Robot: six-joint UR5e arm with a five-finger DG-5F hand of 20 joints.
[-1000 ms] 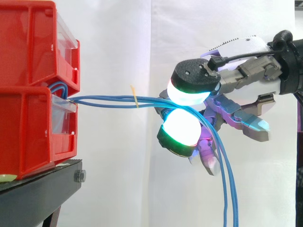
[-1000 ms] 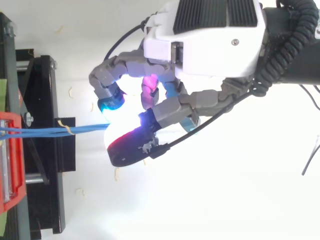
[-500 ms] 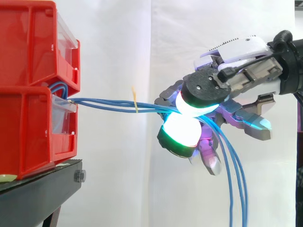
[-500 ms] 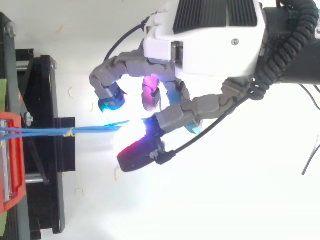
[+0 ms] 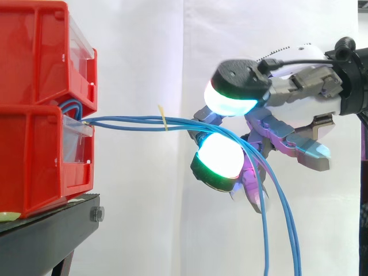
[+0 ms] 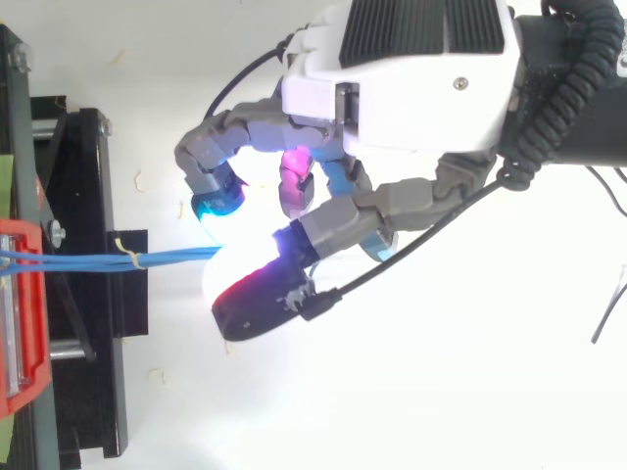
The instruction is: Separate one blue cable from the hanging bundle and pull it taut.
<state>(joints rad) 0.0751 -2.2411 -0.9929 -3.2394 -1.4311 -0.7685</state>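
Lifted since half a second ago, the upper pad of the grey-and-white robot hand clears the lower pad, grip parted. Thin blue cables from stacked red plastic bins cross that lower pad; side view shows them drooping beyond.

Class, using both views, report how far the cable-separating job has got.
Done: the hand is at the blue cables, which run from the red bin across it. In hand: singling one out; several lie bunched together. Left: isolating one and pulling it taut.
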